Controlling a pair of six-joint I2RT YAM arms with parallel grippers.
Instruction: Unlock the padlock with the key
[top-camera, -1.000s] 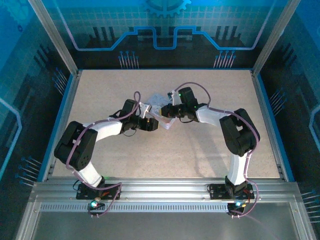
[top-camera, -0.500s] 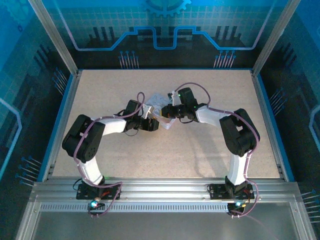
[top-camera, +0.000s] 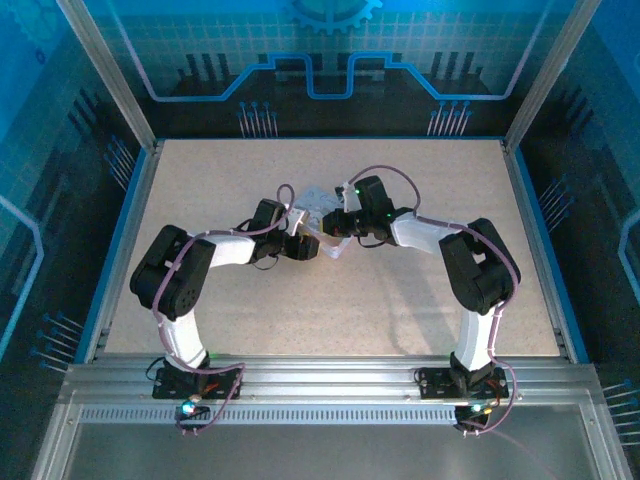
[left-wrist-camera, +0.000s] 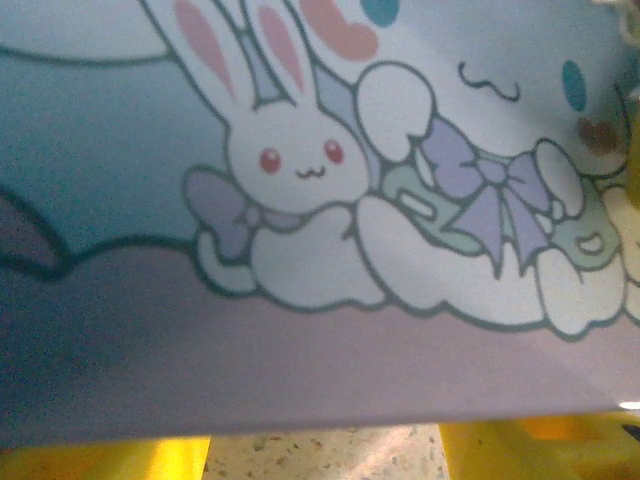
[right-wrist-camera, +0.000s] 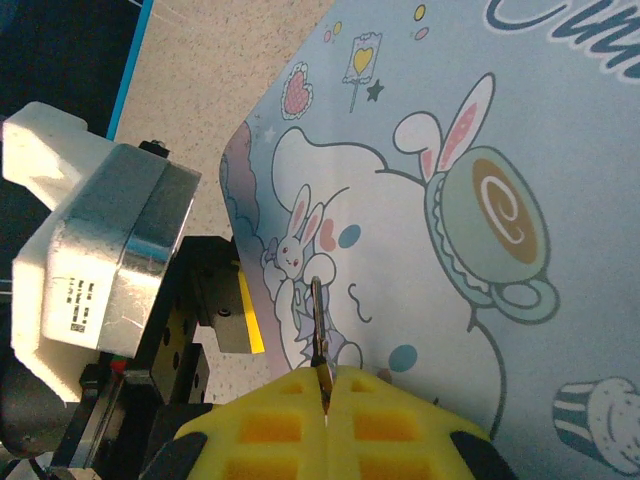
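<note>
The lid of your tin box carries dark cursive lettering at the top right of the right wrist view, but the frame cuts it off and you cannot read it whole. The rest of the print is cartoon: a white long-eared figure with a swirl-topped cup, a heart, a star, a cupcake and a small red-eyed bunny. That bunny shows again close up in the left wrist view, with a lavender bow beside it. A barcode label sits on the left arm's white housing, with print too small to read. Your right gripper has its yellow pads pressed together on the key. The thin dark key sticks straight out from the pads, its long axis in line with the fingers. It points at the printed face, with its tip just beside the small bunny. Your left gripper is spread, with bare speckled table between its yellow pads, under the tin's lower edge. From above, both arms meet at the tin mid-table.
</note>
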